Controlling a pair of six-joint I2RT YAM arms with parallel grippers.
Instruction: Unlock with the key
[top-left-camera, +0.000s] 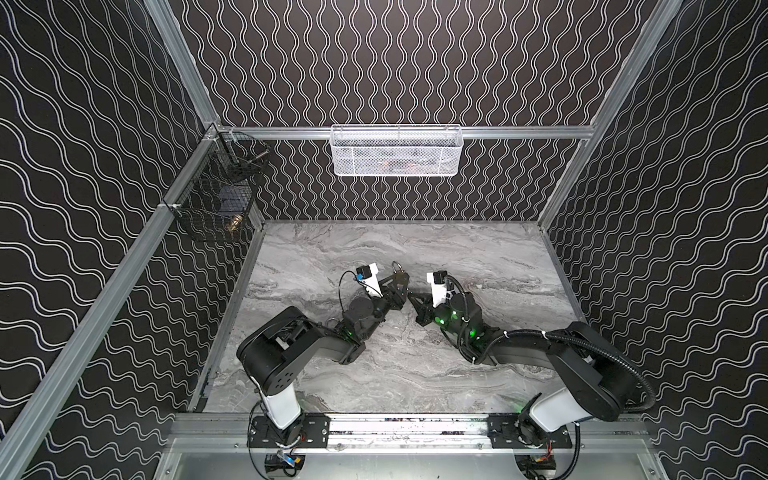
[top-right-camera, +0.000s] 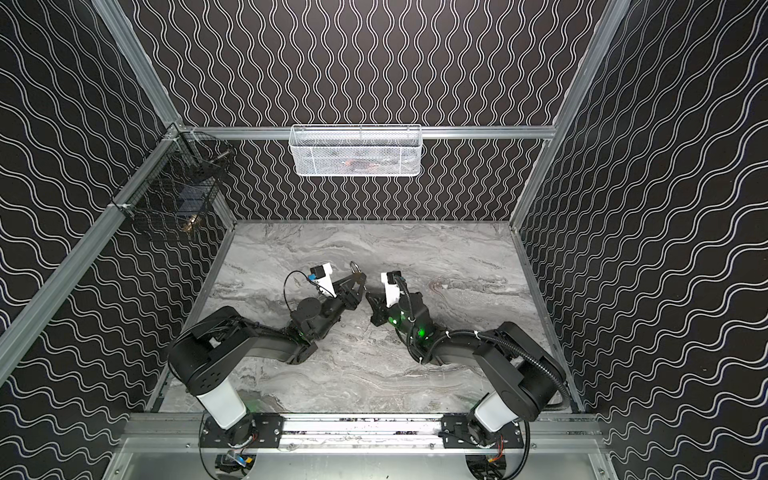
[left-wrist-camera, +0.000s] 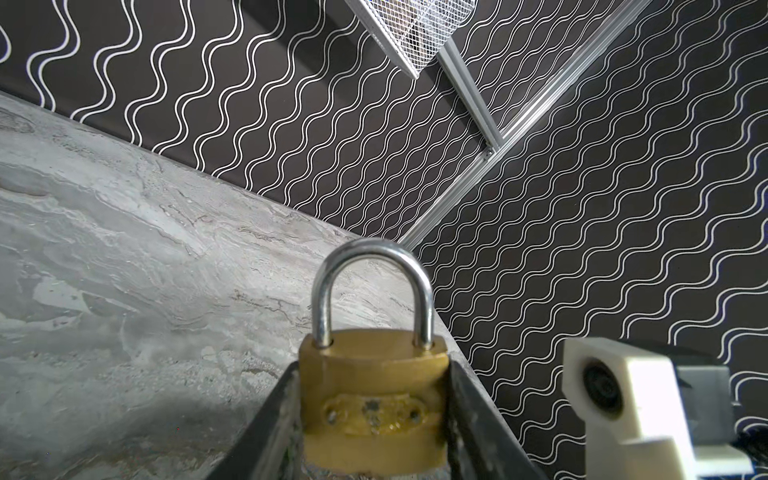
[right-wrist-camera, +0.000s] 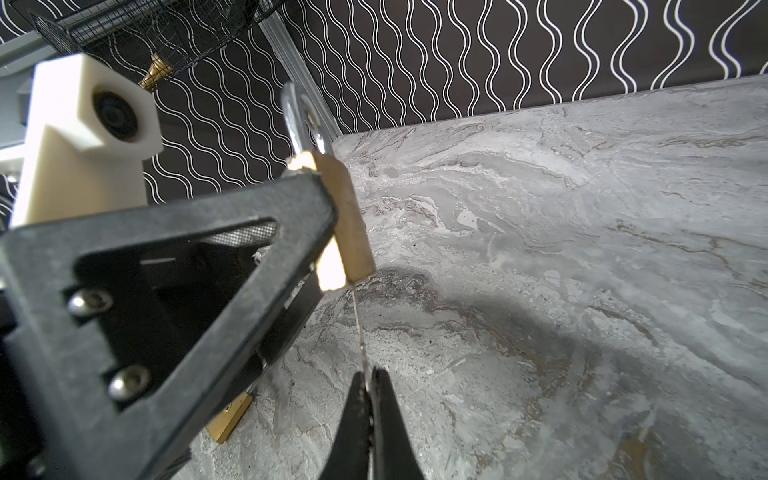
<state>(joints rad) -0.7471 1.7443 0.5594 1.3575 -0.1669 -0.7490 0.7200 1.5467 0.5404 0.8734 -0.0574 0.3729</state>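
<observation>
Centre-left, the left gripper (top-left-camera: 400, 279) clamps the brass padlock (left-wrist-camera: 374, 399) by its sides, shackle (left-wrist-camera: 372, 247) closed. Just right, the right gripper (right-wrist-camera: 367, 384) pinches the key (right-wrist-camera: 360, 328) tight, tip at the padlock's base. Align it, seat it fully, then twist gently.

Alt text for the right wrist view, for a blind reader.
The right pincer, shut, grips a thin key seen edge-on, its tip reaching the underside of a brass padlock. The left pincer clamps that padlock over the grey marbled table.
</observation>
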